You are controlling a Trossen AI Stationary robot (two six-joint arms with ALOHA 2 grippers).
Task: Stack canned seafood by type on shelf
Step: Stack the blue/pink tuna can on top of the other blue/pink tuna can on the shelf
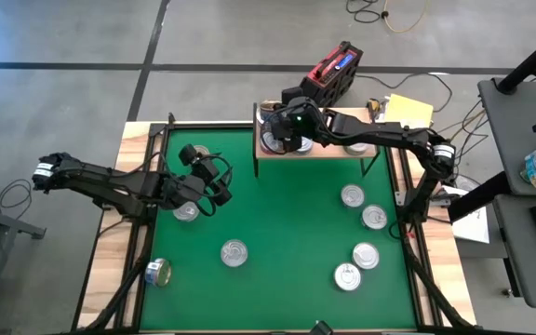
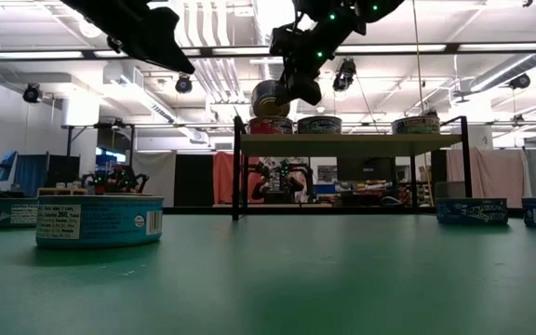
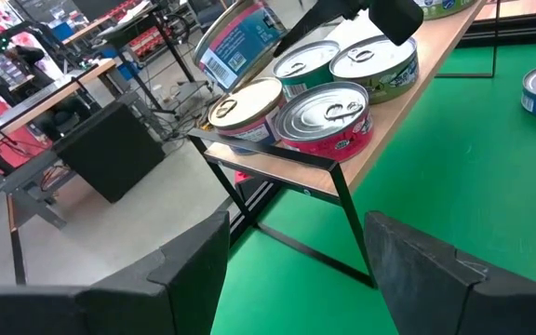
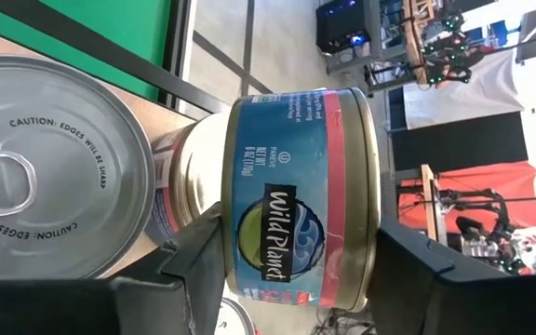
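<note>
**Q:** where's the can rn?

**A:** Clamped between my right gripper (image 4: 291,270) fingers: blue-labelled tin (image 4: 301,195), just above the gold-topped can (image 3: 245,104) at the shelf (image 1: 316,149) end. My left gripper (image 1: 214,182) hangs open over the mat.

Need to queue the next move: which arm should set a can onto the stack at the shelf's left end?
Right. Its gripper already holds a blue-labelled can over the cans on the shelf. The left gripper hangs open and empty over the mat.
</note>
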